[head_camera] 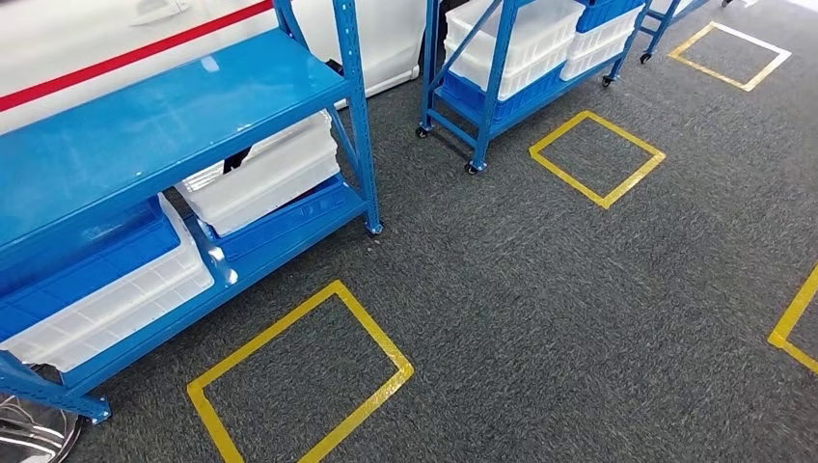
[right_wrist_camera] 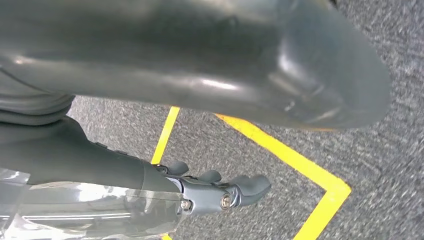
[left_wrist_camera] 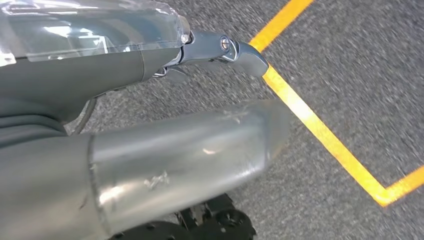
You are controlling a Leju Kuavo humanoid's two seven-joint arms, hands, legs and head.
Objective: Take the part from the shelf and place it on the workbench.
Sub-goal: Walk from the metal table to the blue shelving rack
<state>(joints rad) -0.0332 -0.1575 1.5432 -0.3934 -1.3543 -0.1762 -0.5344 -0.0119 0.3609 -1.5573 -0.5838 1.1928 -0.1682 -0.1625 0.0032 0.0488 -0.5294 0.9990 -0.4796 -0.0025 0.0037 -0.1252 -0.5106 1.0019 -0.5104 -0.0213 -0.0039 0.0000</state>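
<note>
A blue metal shelf (head_camera: 164, 125) stands at the left of the head view, its top board bare. On its lower levels sit white bins (head_camera: 265, 174), with another white bin (head_camera: 106, 299) under a blue bin (head_camera: 87, 260). What the bins contain is hidden, and I cannot make out any part. My left hand (left_wrist_camera: 115, 70) hangs over the grey carpet, its fingers (left_wrist_camera: 235, 50) stretched out and apart from the thumb (left_wrist_camera: 190, 155), holding nothing. My right hand (right_wrist_camera: 100, 165) hangs the same way, with its fingers (right_wrist_camera: 225, 192) loosely extended and nothing in it.
A second blue wheeled rack (head_camera: 492, 96) with white bins (head_camera: 521, 39) stands further back. Yellow tape squares (head_camera: 299, 386) (head_camera: 598, 159) mark the dark carpet, with more at the right edge (head_camera: 796, 323). A white panel with a red stripe (head_camera: 125, 58) is behind the near shelf.
</note>
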